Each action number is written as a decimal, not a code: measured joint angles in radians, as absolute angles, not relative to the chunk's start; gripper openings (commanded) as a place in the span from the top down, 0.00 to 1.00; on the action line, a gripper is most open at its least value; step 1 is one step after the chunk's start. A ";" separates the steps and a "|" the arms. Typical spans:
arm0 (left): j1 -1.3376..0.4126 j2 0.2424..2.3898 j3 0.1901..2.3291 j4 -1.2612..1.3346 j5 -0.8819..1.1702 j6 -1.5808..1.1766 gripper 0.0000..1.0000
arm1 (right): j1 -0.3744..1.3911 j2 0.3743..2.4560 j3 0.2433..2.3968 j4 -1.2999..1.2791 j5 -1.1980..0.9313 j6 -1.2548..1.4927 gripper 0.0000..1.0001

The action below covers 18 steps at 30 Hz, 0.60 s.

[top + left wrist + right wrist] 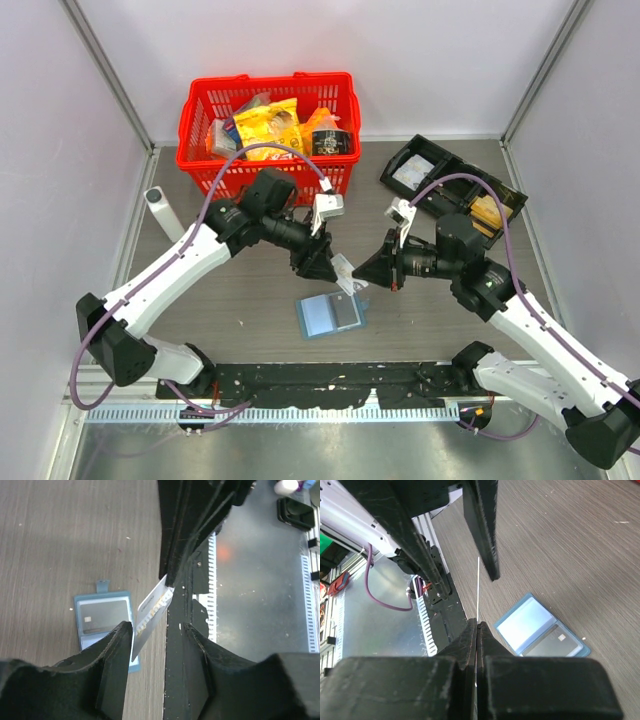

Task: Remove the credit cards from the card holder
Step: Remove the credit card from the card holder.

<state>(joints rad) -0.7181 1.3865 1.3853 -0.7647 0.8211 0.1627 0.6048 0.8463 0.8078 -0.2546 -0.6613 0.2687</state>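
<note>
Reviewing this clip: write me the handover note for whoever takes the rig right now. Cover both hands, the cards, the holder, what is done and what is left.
Right hand: shut on one card, held in the air above the table.
Left hand: open, fingers either side of that same card; one finger seems to touch it.
Card holder: lies open on the table below both hands, unheld.
Done: one card is out.
Left: a grey card sits in the holder's pocket; the held card is not yet set down.
</note>
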 measured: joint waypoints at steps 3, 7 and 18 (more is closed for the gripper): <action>-0.710 1.387 1.385 -0.785 0.883 0.195 0.72 | 0.605 0.853 0.811 -0.247 -0.690 0.248 0.99; -0.704 1.382 1.367 -0.781 0.928 0.216 0.95 | 0.605 0.869 0.812 -0.232 -0.731 0.234 0.99; -0.624 1.270 1.239 -0.628 0.983 0.124 1.00 | 0.604 0.847 0.788 -0.110 -0.654 0.254 0.32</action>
